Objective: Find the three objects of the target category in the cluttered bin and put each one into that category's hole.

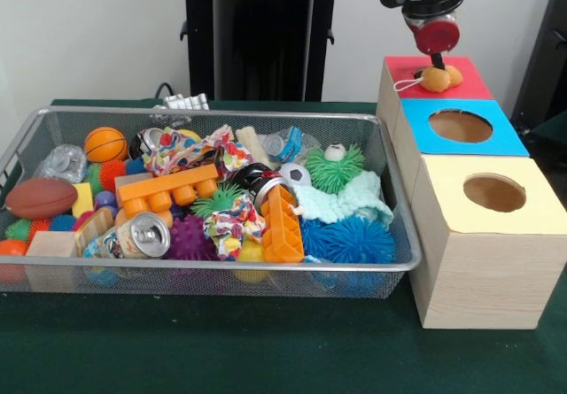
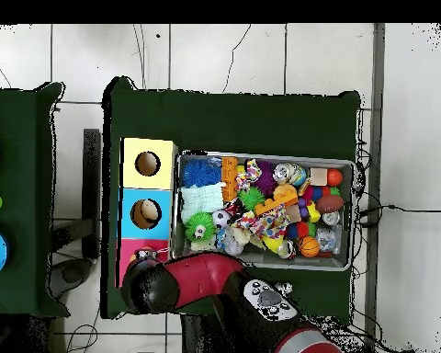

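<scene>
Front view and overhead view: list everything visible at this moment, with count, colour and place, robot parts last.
Wire bin: one, silver mesh, on the green table.
Sorting boxes: three in a row beside the bin, red-topped, blue-topped, cream-topped, each with a round hole where visible.
Basketball: one, orange, bin's back left.
Football: one, brown, left end.
Building blocks: two, orange, centre and front.
Cans: three, one silver, front left, two black, centre and back left.
Spiky balls: green at back right, blue at front right.
Small soccer ball: one, black and white, centre.
Plush toy: one, orange-tan, over the red box.
Gripper: one, red and black, at the plush toy.
</scene>
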{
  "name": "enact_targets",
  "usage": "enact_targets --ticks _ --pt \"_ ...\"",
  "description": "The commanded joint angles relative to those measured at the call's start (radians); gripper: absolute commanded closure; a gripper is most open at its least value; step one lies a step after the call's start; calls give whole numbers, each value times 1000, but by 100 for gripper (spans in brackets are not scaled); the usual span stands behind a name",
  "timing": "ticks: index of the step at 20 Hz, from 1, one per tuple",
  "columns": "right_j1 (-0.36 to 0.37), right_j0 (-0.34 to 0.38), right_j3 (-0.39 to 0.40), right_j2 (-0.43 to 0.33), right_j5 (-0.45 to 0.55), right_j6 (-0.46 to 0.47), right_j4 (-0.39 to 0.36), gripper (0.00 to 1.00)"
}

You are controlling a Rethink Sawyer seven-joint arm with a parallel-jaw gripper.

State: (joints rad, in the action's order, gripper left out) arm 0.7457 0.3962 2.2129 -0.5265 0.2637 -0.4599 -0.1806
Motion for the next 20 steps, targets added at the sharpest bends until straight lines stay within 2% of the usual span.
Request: enact_targets --ticks 1,11,20 --pt "18 20 -51 130 -146 -272 -53 0" --pt "101 14 -34 121 -67 -267 -20 0" --pt "132 9 -34 119 -24 -269 11 0"
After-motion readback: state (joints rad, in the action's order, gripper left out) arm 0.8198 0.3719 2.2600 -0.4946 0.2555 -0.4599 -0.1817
